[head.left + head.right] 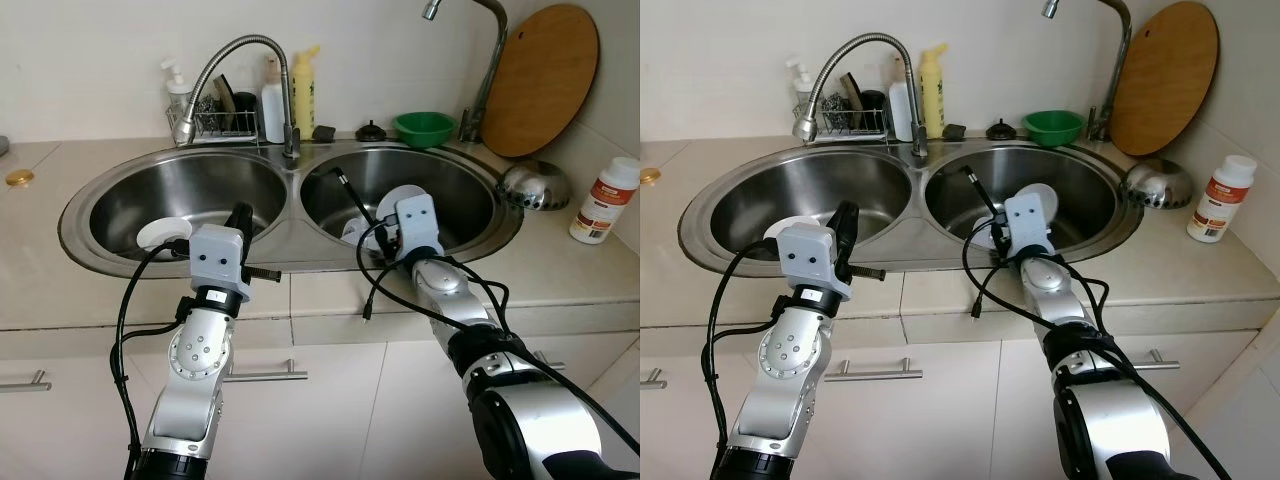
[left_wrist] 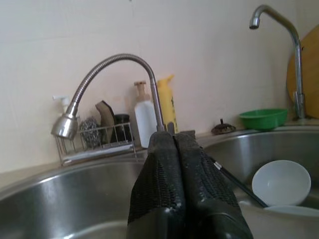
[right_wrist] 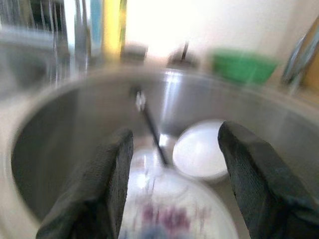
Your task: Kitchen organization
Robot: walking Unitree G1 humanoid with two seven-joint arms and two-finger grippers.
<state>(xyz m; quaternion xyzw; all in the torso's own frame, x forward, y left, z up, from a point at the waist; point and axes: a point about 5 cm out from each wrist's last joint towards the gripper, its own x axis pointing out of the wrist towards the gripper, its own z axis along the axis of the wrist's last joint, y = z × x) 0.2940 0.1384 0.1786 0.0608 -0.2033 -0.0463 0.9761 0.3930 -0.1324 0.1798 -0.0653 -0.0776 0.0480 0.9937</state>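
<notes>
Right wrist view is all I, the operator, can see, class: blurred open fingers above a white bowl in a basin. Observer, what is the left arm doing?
Observer: The left gripper hangs over the left basin's front rim, fingers pressed together, holding nothing.
Operator: Anything inside that basin?
Observer: A white dish lies near its front edge.
Operator: What stands to the right of my sink?
Observer: A white bottle with an orange label stands on the counter, and a steel bowl lies upside down beside the sink.
</notes>
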